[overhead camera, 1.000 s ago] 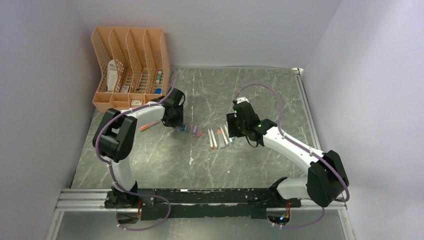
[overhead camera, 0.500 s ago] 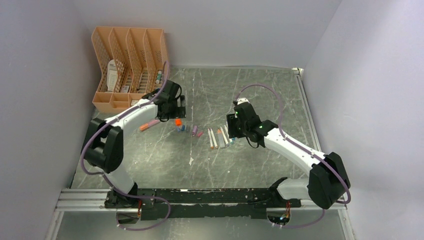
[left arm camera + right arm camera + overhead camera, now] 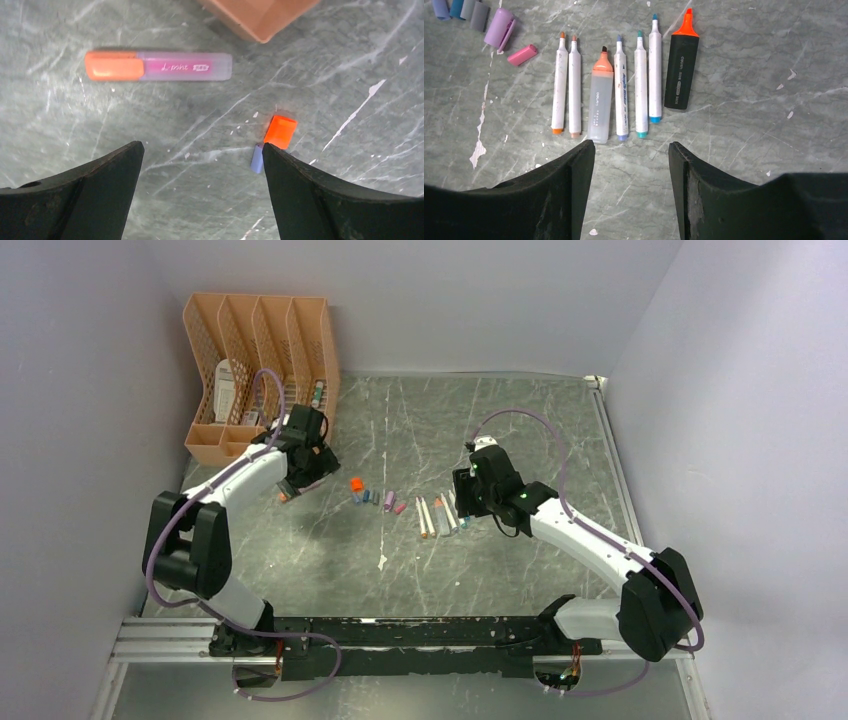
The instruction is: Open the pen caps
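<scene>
My left gripper (image 3: 200,152) hangs wide apart and empty over the table (image 3: 60,125), near a highlighter (image 3: 185,66) lying with its fitted orange cap (image 3: 114,66) on. A loose orange cap (image 3: 280,132) and a blue cap (image 3: 257,158) lie touching beside one finger. My right gripper (image 3: 630,147) stands partly parted, holding nothing, above the uncapped pens (image 3: 620,90); a purple cap (image 3: 499,28) and a pink cap (image 3: 522,54) lie left of them

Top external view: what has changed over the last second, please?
The left pincer opened, let go of the orange cap beside the other caps, and swung left toward the capped highlighter. The right pincer, open above the row of uncapped pens, stayed as it was.
</scene>
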### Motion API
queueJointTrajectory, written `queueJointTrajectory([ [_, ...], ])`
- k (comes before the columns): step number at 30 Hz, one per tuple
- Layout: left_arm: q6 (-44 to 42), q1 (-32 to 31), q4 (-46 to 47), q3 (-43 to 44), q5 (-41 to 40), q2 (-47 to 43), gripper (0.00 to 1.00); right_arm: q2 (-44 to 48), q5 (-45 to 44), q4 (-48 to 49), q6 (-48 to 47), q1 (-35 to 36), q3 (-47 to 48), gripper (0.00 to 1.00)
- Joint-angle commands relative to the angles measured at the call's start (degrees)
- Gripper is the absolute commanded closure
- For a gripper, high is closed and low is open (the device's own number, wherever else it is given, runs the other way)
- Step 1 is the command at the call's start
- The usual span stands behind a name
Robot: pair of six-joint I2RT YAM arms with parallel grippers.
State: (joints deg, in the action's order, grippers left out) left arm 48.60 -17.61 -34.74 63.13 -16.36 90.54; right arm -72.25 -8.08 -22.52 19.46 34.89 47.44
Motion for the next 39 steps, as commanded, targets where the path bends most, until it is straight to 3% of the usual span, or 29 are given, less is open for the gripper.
queueJointTrajectory([
  [1, 15.44, 0.66, -5.49, 0.34, -0.75, 0.86, 0.01, 1.03, 0.74, 1.22, -0.57, 0.05, -0.33, 0.44],
  [12, 29.33, 5.18, -10.02, 1.34, 0.90, 6.63, 0.01, 1.80, 1.20, 0.65, -0.50, 0.03, -0.50, 0.44],
  [27, 32.17, 15.71, -5.75, -3.59, 3.72, 5.41, 0.01, 1.51, 2.15, 0.76, -0.22, 0.00, -0.63, 0.44],
  [39, 34.04, 17.17, -4.88, 0.91, 4.75, 9.62, 0.00, 0.67, 2.54, 1.13, -0.50, 0.04, -0.47, 0.44],
])
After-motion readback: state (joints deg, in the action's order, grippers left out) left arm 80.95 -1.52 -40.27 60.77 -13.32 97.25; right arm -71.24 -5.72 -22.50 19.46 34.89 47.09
